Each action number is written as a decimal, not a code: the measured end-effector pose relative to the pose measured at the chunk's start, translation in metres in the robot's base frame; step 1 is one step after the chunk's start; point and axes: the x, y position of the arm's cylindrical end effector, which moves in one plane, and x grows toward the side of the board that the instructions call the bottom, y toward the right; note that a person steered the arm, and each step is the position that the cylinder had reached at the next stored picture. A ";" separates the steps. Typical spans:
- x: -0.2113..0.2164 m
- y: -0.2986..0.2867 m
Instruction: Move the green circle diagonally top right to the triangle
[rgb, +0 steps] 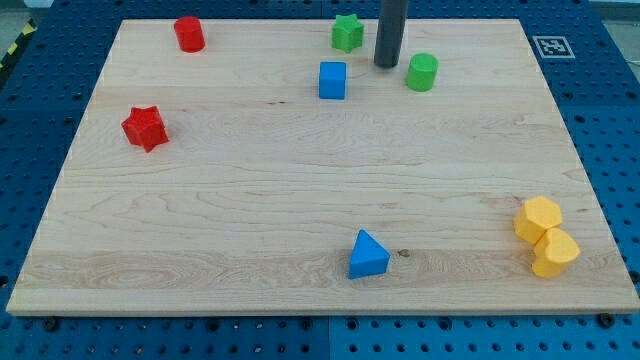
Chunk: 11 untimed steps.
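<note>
Blue pegboard frames a pale wooden worktop (300, 200) carrying eight small blocks. Nearest, by the view's bottom, sits the blue triangle (368, 255), with a yellow hexagon and a yellow heart touching each other at the lower right. Farther up on the view's left is a red star (145, 128), then a blue cube (332, 80) near the middle top, a red cylinder (189, 34) at top left and a green star (347, 33). The green circle (422, 72) stands near the view's top, right of centre, well apart from the triangle. My tip (386, 64) rests just left of it, between it and the blue cube, apparently not touching. No claw exists on this rig, so there is no open or closed state to report; only the rod pushes. The circle looks light, rigid and smooth-sided, likely to slide easily but roll off a glancing push, so contact should fall squarely on its far side, at the top. Open wood lies between it and the triangle; the yellow pair stays clear of that path.
</note>
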 end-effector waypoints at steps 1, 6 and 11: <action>-0.024 0.028; 0.078 0.064; 0.130 0.104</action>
